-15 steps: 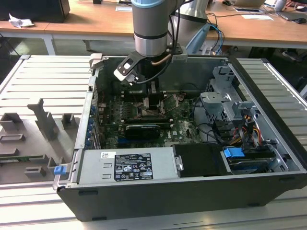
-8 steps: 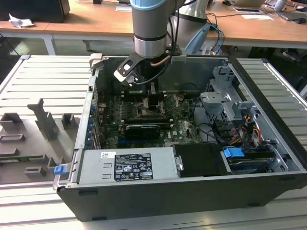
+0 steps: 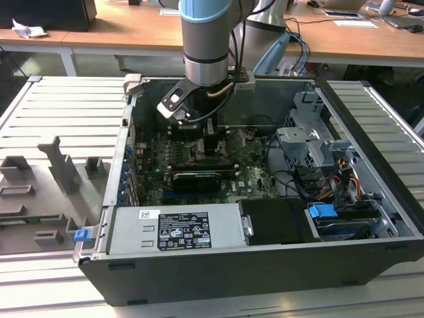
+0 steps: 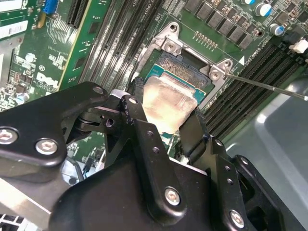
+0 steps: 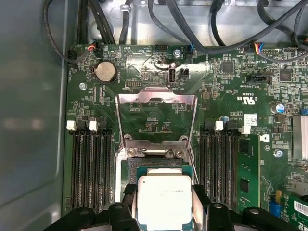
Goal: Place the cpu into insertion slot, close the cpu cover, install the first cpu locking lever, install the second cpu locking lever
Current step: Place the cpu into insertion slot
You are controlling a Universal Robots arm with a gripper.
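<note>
My gripper point(image 4: 168, 122) is shut on the cpu point(image 4: 168, 102), a pale silvery square chip, with one black finger point(image 4: 137, 120) on each of two opposite sides. In the first wrist view the cpu point(image 5: 163, 199) lies directly over the insertion slot point(image 5: 159, 167), and I cannot tell whether it rests in it. The dark slot point(image 4: 188, 73) shows past the chip's far edge. The cpu cover point(image 5: 156, 99), a silvery frame, stands swung open beyond the slot. A thin locking lever point(image 4: 264, 85) sticks out sideways. In the exterior view the gripper point(image 3: 211, 142) reaches down into the open computer case.
Black memory slots point(image 5: 89, 168) flank the socket on both sides. Cables point(image 5: 159, 21) run along the case wall. A long black card point(image 3: 197, 180), a grey power supply box point(image 3: 175, 228) and a drive cage point(image 3: 311, 142) crowd the case around the arm.
</note>
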